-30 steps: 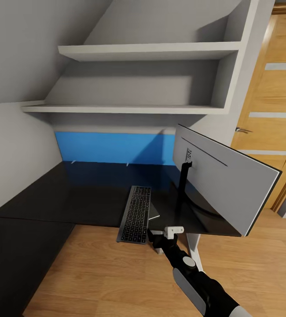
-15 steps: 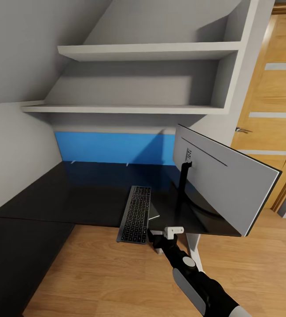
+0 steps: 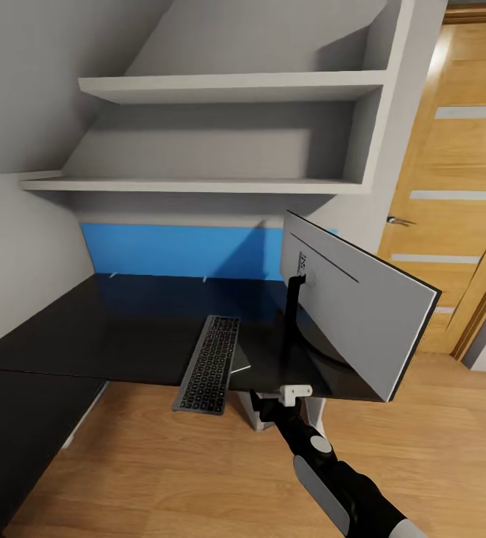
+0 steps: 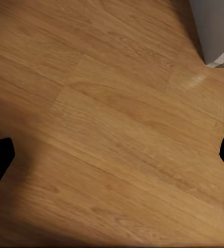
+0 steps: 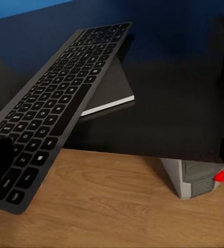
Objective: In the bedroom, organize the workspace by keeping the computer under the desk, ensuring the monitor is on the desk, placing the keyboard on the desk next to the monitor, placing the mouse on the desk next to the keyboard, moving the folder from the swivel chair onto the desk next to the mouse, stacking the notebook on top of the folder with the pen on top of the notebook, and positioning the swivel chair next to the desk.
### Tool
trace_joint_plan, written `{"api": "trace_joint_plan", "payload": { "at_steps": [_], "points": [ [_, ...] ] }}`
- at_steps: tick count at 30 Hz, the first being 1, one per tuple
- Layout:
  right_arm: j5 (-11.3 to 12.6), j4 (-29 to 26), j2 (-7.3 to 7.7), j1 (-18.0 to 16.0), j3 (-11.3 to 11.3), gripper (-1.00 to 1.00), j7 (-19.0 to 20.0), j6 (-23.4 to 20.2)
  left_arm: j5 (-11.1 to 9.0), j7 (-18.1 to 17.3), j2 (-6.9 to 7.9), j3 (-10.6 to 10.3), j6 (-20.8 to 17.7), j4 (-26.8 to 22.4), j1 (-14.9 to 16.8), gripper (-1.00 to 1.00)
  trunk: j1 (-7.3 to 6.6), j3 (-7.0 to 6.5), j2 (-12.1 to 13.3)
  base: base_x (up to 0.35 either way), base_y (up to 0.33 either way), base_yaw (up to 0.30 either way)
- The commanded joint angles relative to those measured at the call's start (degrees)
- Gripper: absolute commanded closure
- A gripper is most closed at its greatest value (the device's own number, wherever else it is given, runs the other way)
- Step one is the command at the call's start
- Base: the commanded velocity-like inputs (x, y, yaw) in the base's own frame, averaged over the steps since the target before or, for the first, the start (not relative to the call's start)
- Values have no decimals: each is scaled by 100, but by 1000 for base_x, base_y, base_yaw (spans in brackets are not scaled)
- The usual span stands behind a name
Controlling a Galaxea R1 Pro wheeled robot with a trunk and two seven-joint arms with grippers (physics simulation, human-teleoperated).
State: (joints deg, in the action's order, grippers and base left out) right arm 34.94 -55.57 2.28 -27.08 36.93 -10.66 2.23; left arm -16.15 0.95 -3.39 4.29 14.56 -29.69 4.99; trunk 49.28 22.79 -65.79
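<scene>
We see keyboard (image 3: pixel 209 365) on desk (image 3: pixel 123 336), near end overhanging edge, resting on notebook (image 3: pixel 241 368). Monitor (image 3: pixel 355 310) right of keyboard. Computer (image 5: pixel 194 176) under desk. Door (image 3: pixel 452 187) far right.

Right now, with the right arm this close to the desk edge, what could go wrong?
1. The keyboard overhangs the desk edge, resting partly on the notebook; a nudge could tip it to the floor.
2. The monitor sits near the desk's front corner beside the right gripper; an arm swing might knock it.
3. The computer stands just below; lowering the arm may hit it.
</scene>
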Motion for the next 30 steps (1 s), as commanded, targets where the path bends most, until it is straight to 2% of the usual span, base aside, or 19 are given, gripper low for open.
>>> {"api": "trace_joint_plan", "payload": {
  "at_steps": [1, 23, 30],
  "points": [
    [59, -6, 9, -6, 34, -100, -44, 23, -29, -3, -4, 13, 12, -2, 2, -100, 0, 6, -4, 0, -218, 0],
    [57, 158, -16, -6, 50, -100, -37, 93, -29, -7, -4, 13, 12, -2, 2, -100, 0, 6, -4, -2, -27, 0],
    [51, 269, -27, -7, 62, -100, -35, 111, -29, -6, -7, 11, 12, -2, 2, -100, 0, 6, -4, -179, 0, 0]
  ]
}}
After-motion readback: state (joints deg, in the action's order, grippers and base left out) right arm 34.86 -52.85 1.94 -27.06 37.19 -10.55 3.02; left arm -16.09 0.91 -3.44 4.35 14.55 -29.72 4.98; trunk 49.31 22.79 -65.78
